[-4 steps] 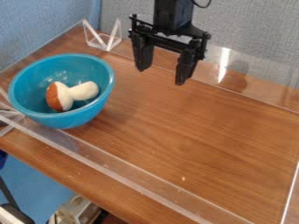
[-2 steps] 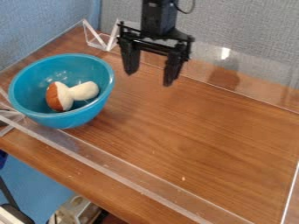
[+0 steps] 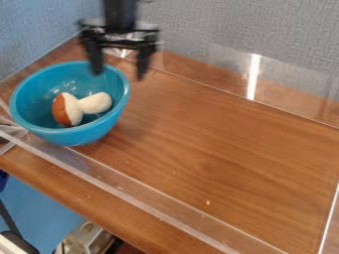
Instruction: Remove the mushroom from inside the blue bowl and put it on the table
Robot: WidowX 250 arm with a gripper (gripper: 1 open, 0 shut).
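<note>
The mushroom (image 3: 77, 107), orange-brown cap and cream stem, lies on its side inside the blue bowl (image 3: 40, 129) at the left of the table (image 3: 225, 149). My gripper (image 3: 118, 63) hangs just above the bowl's far right rim, pointing down, its two dark fingers (image 3: 95, 59) spread apart with nothing between them. It stands up and to the right of the mushroom, not touching it.
Low clear acrylic walls (image 3: 185, 223) run along the table's edges, with a taller clear panel (image 3: 284, 79) at the back right. A grey wall stands behind. Bare wood stretches from the bowl to the right.
The gripper has swept left from the back middle of the table to the bowl's far rim, staying open. Bowl and mushroom have not moved.
</note>
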